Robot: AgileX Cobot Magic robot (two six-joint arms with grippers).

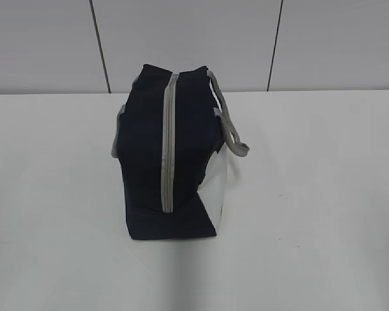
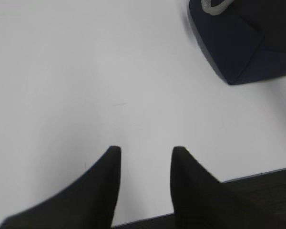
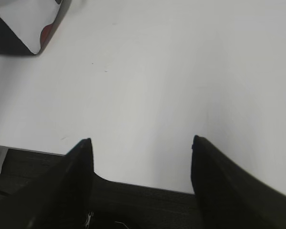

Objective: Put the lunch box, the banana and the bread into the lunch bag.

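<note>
The navy-blue lunch bag (image 1: 168,155) stands upright in the middle of the white table, its grey zipper (image 1: 169,142) shut down the near end, a white side panel on its right. A corner of it shows in the left wrist view (image 2: 243,43) and in the right wrist view (image 3: 19,24). The lunch box, the banana and the bread are out of view. My left gripper (image 2: 145,150) is open and empty over the table's near edge, left of the bag. My right gripper (image 3: 142,140) is open wide and empty over the near edge, right of the bag. Neither arm shows in the exterior view.
A grey strap handle (image 1: 230,123) hangs off the bag's right side and another (image 1: 117,136) off its left. The table's dark front edge (image 3: 143,200) lies just under both grippers. A panelled wall (image 1: 194,39) stands behind the table.
</note>
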